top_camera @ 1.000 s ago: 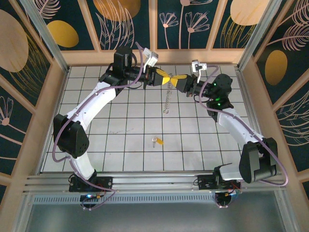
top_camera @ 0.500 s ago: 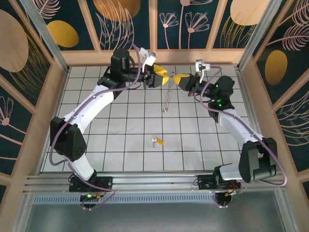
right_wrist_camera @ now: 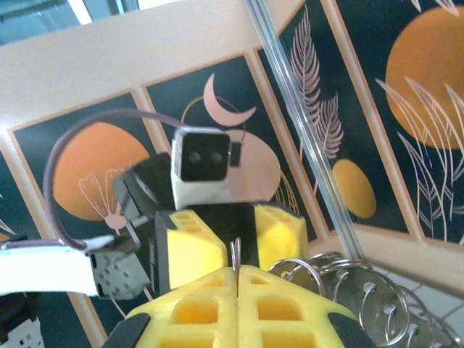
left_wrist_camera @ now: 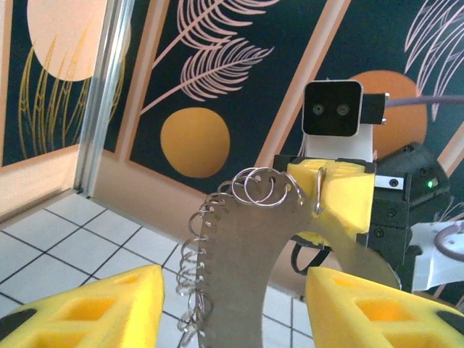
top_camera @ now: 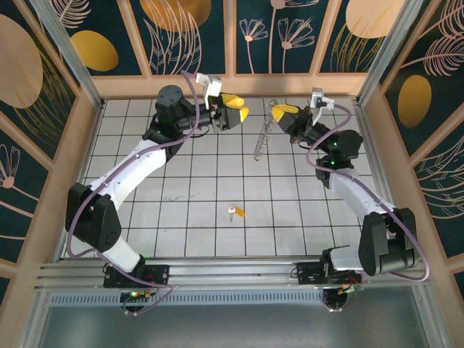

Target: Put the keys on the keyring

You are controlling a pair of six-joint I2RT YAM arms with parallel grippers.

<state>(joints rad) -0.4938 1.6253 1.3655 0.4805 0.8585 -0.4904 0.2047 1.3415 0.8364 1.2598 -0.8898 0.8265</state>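
The right fingers (top_camera: 283, 113) are shut tight on the top end of the keyring (top_camera: 261, 138), a thin grey metal strip with a row of small silver rings along its edge. The keyring hangs in the air over the far part of the white tiled worktop (top_camera: 145, 217). Its long side runs down and a bit toward the left arm. The left fingers (top_camera: 232, 100) are spread apart and hold nothing. They are just beside the keyring but not touching it.

The tiny silver metal key with a small yellow-orange tag (top_camera: 235, 212) lies flat on the worktop. It is on the near side, well apart from both arms. From the left fingers it lies almost straight back toward the arm bases. Its long side goes left to right, with the silver end on the left and the tag on the right. The left arm is free and looks a little nearer, so I think it should go down for the key, with its fingers set across the key's thin side.
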